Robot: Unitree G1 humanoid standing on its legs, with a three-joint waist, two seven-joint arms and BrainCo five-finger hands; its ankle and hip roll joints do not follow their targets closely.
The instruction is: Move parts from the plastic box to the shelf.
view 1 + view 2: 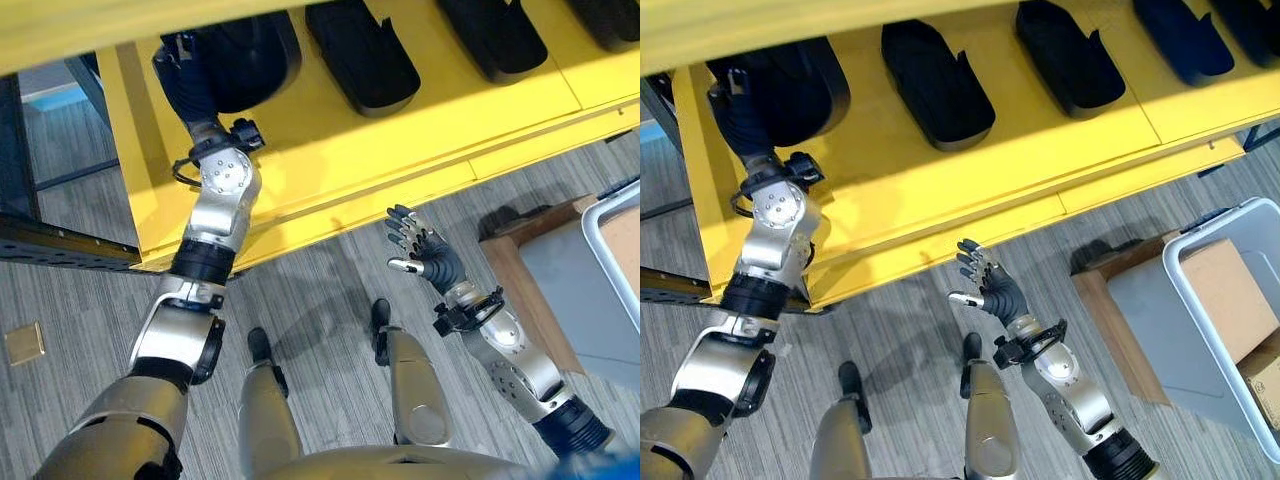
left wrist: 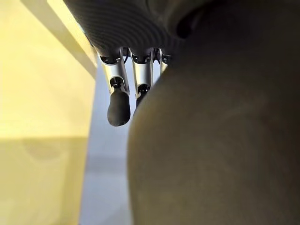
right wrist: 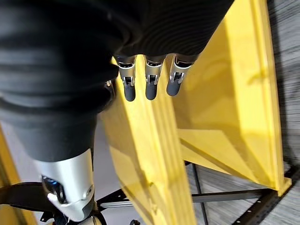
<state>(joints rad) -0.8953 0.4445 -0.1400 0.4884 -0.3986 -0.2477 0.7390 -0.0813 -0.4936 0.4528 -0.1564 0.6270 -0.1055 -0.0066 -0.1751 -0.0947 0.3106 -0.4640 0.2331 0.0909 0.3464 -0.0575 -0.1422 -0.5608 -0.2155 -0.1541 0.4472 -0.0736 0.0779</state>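
Note:
A big black moulded part [image 1: 800, 85] is held at the left end of the yellow shelf [image 1: 970, 170]. My left hand [image 1: 740, 118] reaches into the shelf gripping it. In the left wrist view its fingers [image 2: 118, 105] run straight along the part's dark side [image 2: 211, 140]. My right hand [image 1: 990, 287] hovers open over the floor in front of the shelf's lower edge, holding nothing; its fingers [image 3: 150, 86] are straight. The pale plastic box [image 1: 1215, 310] stands at the right on the floor, and something brown like cardboard [image 1: 1230, 290] shows in it.
Four more black parts [image 1: 937, 85] [image 1: 1070, 55] [image 1: 1185, 40] sit in a row along the shelf to the right. A brown wooden board [image 1: 1095, 300] lies under the box. A dark metal frame [image 1: 60, 250] runs at the left beside the shelf.

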